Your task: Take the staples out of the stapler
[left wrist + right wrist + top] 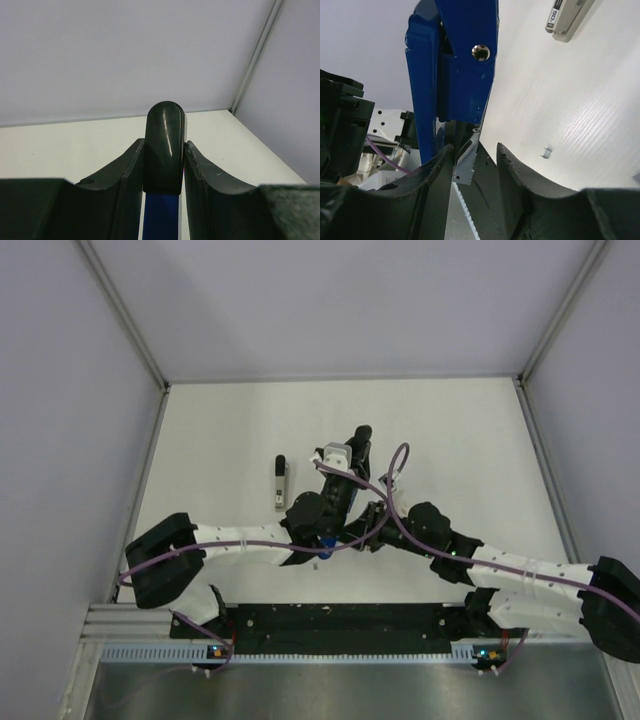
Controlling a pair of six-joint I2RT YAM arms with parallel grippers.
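My left gripper (pixel 164 143) is shut on the blue stapler (pixel 164 165), whose black end sticks out past the fingertips; in the top view the left gripper (pixel 352 455) holds it above mid-table. In the right wrist view the stapler's blue hinged end (pixel 452 65) hangs just ahead of my right gripper (pixel 475 150). The right gripper's jaws stand apart, and a thin silvery metal part (pixel 466 162) of the stapler lies between them against the left finger (pixel 437 170). In the top view the right gripper (pixel 352 531) sits close under the left wrist.
A second, grey stapler (pixel 281 483) lies on the table left of the arms, also in the right wrist view (pixel 570 20). One small loose staple (pixel 547 152) lies on the white table. Walls enclose the table on three sides.
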